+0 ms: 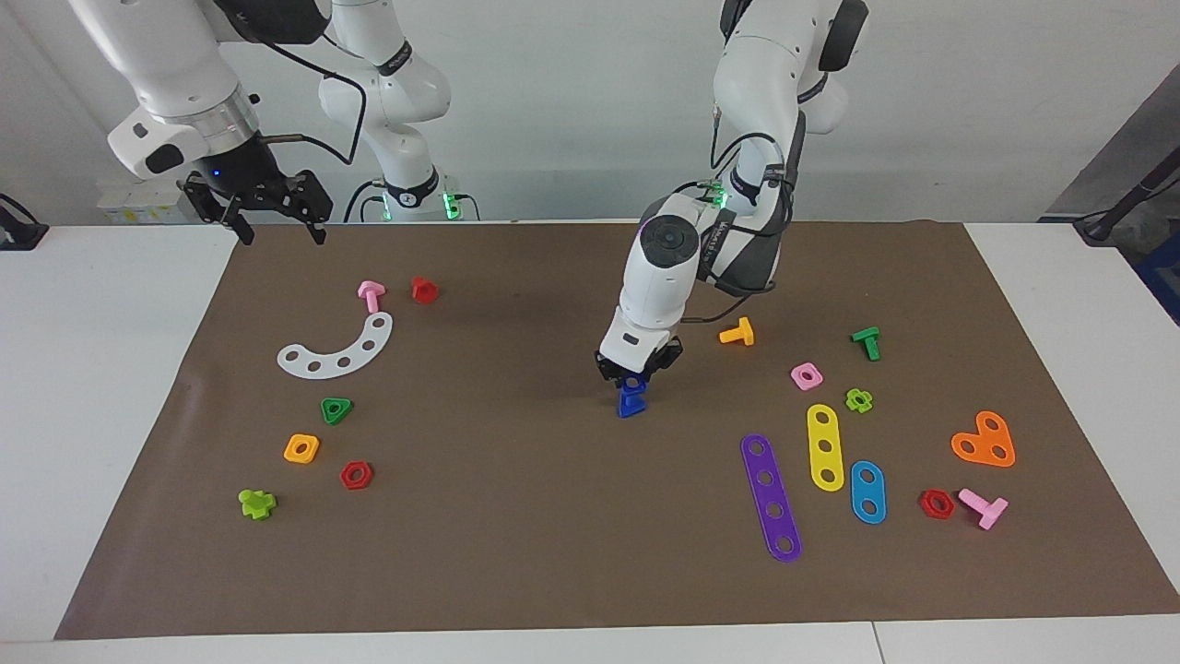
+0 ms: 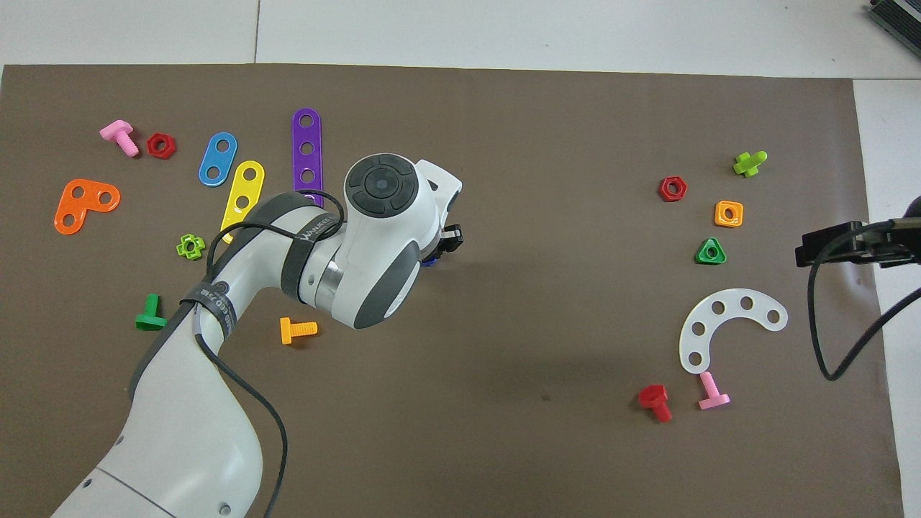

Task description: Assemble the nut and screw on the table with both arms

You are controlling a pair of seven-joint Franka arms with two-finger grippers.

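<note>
Bright, even light is falling from above on the brown mat point(image 1: 516, 516), which is showing no glare. A soft, faint shadow is lying beside the left arm point(image 1: 659, 277) near mid-mat, and small shadows are hugging the toy pieces. Both views are staying sharp; green lamps are glowing at the arm bases

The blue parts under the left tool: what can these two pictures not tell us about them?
- Overhead view: the left arm's wrist covers the left tool and the blue parts; only a blue sliver shows.
- Facing view: the tool's fingers hide the top of the blue parts, so nut and screw cannot be told apart, nor whether they are joined.
- The right tool waits, raised.
</note>
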